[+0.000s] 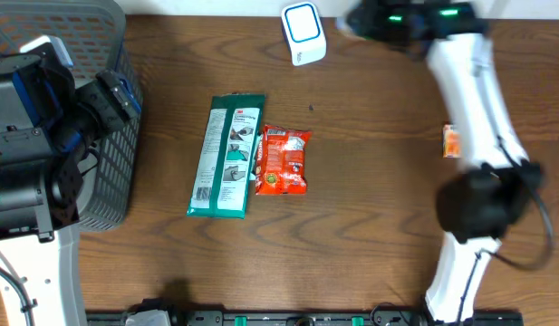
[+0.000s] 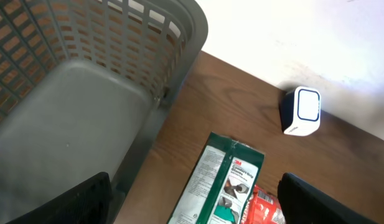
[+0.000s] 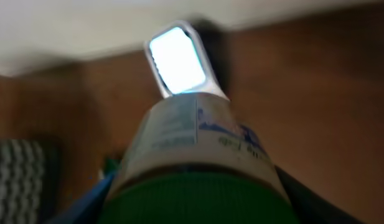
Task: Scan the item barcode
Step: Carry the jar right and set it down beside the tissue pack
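Right pincer (image 3: 195,208) is pinching a bottle (image 3: 198,143) with a green cap. It's holding it up at the far edge of the tabletop (image 1: 370,199), label end aimed at the lit scanner (image 3: 178,57). They look close but apart. The view's blurry, so I can't see a barcode.

My guess is a stiff plastic bottle, light-ish, smooth and round, so it could twist in the grip. Gripping the body near the cap seems sensible and leaves the label clear.

Left pincer (image 2: 193,183) is spread wide with nothing in it, by the grey basket (image 2: 179,37), which looks empty where I can see. A green packet (image 1: 226,156) and a red snack pouch (image 1: 283,161) lie touching mid-tabletop.
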Motion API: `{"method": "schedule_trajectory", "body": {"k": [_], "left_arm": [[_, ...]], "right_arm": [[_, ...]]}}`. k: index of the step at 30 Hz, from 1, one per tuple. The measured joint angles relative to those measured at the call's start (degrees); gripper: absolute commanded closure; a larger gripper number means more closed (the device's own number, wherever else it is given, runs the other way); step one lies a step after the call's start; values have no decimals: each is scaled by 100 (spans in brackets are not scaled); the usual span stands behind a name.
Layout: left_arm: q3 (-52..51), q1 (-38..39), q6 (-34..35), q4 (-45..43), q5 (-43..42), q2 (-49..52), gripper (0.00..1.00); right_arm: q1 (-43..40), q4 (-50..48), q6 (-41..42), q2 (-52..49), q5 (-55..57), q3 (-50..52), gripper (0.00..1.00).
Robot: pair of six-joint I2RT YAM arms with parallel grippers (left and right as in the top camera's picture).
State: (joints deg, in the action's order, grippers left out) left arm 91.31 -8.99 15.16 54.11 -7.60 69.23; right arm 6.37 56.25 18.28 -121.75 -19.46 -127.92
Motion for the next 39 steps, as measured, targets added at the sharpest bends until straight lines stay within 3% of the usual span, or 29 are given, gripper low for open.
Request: {"method": "schedule_trajectory", "body": {"k": [5,8,25,39], "left_arm": [[0,0,0,-7,0,0,15],[0,0,0,-4,0,0,15],[0,0,0,-9,0,0,15],[0,0,0,-7,0,0,15]], "right_arm": [[-422,2208,-831,474,608,-85,99],[-520,2557,-1078,339,1047,177,99],[-1285,538,-1338,120,1818,2992,99],[-2129,599,-1493,118,1851,3316,99]]}}
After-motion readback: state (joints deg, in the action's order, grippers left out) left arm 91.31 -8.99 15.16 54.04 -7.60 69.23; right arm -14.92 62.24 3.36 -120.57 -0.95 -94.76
